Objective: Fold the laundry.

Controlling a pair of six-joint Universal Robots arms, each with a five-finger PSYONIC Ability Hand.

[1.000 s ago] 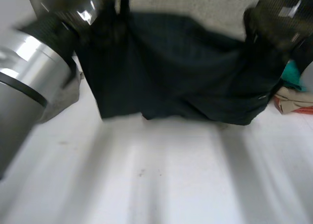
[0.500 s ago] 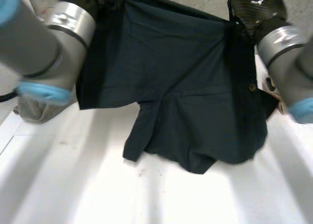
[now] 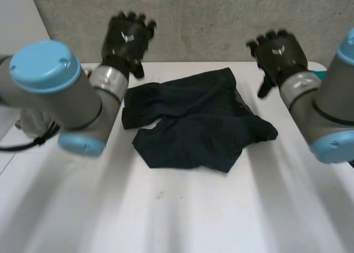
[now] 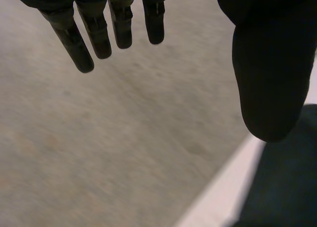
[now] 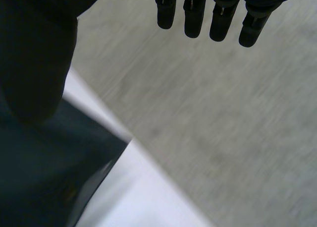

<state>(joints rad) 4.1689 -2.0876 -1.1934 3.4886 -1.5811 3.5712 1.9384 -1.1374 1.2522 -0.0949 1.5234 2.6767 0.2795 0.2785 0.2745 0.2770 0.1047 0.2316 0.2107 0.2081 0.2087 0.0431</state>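
Observation:
Dark shorts (image 3: 193, 120) lie crumpled on the white table (image 3: 182, 209) between my two arms. My left hand (image 3: 126, 40) is raised above the table's far edge, beyond the shorts' left side, fingers (image 4: 74, 38) spread straight with nothing in them. My right hand (image 3: 279, 51) hovers beyond the shorts' right side, likewise spread, its fingers (image 5: 193, 19) straight and empty. An edge of the shorts (image 4: 285, 187) shows beneath the left thumb, and another part of the shorts (image 5: 44, 172) lies below the right thumb.
A grey wall (image 3: 210, 15) rises just behind the table. A grey cloth (image 3: 30, 123) sits at the table's left edge behind my left arm. Something teal (image 3: 316, 72) peeks out at the far right.
Both hands let go of the shorts, which dropped from hanging spread in the air onto the table. Both hands opened and stay raised at the far edge.

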